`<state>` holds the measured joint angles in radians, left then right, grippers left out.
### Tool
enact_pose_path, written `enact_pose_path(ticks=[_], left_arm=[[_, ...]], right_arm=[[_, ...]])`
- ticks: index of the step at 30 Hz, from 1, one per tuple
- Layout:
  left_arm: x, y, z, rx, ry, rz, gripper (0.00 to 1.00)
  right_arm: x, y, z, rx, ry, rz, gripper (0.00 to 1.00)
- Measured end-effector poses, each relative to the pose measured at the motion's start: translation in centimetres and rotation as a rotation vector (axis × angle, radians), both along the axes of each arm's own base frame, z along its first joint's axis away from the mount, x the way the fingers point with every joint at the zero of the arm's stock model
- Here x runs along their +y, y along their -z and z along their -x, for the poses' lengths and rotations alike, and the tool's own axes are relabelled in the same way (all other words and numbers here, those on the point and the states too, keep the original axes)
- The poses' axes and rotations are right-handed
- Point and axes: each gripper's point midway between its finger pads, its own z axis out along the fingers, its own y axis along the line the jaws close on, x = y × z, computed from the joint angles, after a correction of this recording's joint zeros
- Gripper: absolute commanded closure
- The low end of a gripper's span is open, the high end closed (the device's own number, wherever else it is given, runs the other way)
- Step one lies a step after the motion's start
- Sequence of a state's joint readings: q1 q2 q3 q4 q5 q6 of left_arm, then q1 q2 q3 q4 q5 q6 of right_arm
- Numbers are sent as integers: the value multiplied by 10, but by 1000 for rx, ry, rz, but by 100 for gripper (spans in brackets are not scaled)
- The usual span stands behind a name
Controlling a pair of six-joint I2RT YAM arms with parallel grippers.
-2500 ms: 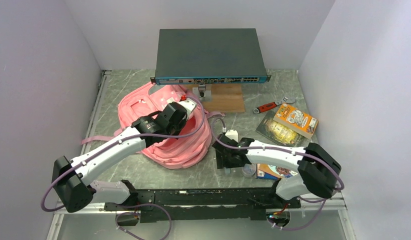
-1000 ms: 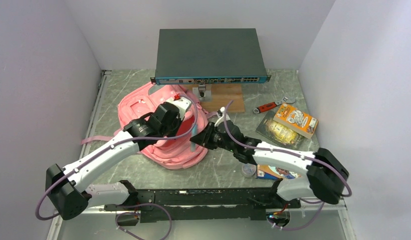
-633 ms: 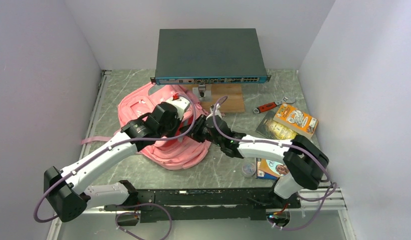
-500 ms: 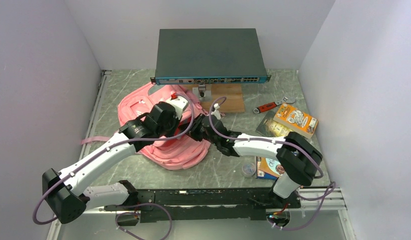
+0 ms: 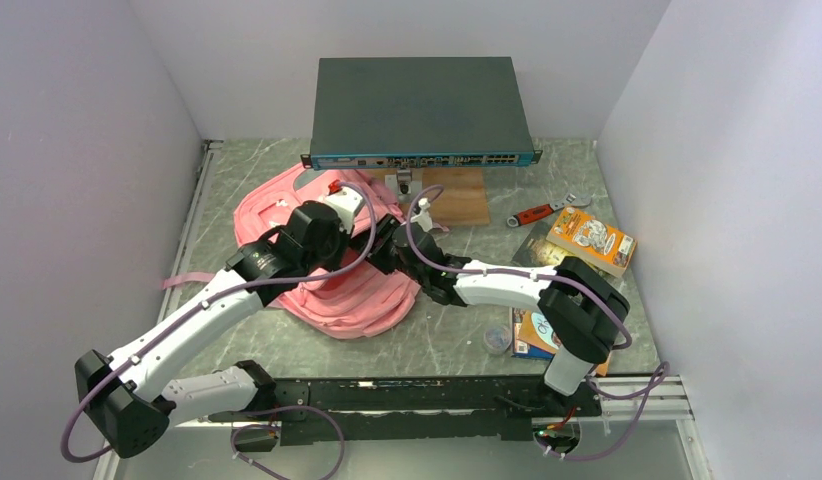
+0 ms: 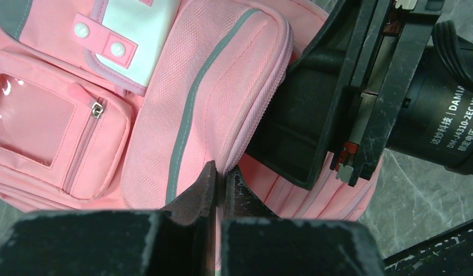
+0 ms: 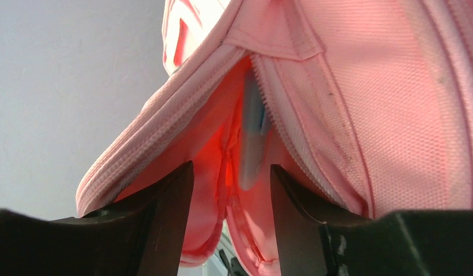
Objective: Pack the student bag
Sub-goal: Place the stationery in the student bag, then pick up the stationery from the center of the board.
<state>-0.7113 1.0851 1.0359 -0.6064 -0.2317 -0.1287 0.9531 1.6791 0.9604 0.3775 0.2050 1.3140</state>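
1. the student bag [image 5: 339,300] is lying on the grey marble-look table [image 5: 457,340], left of centre, with both arms reaching in over it; one pink strap trails off toward the left wall
2. left gripper [image 5: 339,200] sits over the middle of the bag; in its own wrist cam the left gripper [image 6: 221,175] has its jaws pressed together, tips right at the piped seam of a front pocket on the bag [image 6: 205,92]; honestly can't tell if any fabric is caught in there
3. right gripper [image 5: 380,243] is jammed up against the bag's right side, just beside the left one; the black body of it fills the right side of the left wrist view [image 6: 338,103]
4. from the right wrist cam the right gripper [image 7: 231,172] has its fingers spread, gripping nothing; they point into a gaping zip opening of the bag [image 7: 366,115]
5. inside that opening there's a grey-blue pen-like thing [image 7: 251,132], standing between the two finger lines but clear of both
6. other stuff: a network switch [image 5: 422,110] at the back, a wooden board [image 5: 457,200] under its front edge, a red-handled tool [image 5: 534,213] and snack packs [image 5: 587,240] off to the right, well apart from the bag
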Motion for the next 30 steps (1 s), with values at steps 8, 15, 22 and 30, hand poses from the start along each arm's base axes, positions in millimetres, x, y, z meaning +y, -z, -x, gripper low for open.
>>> enact_pose_path(ticks=[8,15,22,30], left_arm=[[-1,2,1,14,12,8,100],[-3,4,2,22,19,8,100],[-6,10,2,42,29,2,100],[-8,11,3,51,38,4,100]], right_arm=[[-9,-2,26,-80,-157,80,44],[-61,-30,63,-229,-278,281,19],[-167,4,94,-82,-160,571,14],[-279,60,132,246,57,879,13]])
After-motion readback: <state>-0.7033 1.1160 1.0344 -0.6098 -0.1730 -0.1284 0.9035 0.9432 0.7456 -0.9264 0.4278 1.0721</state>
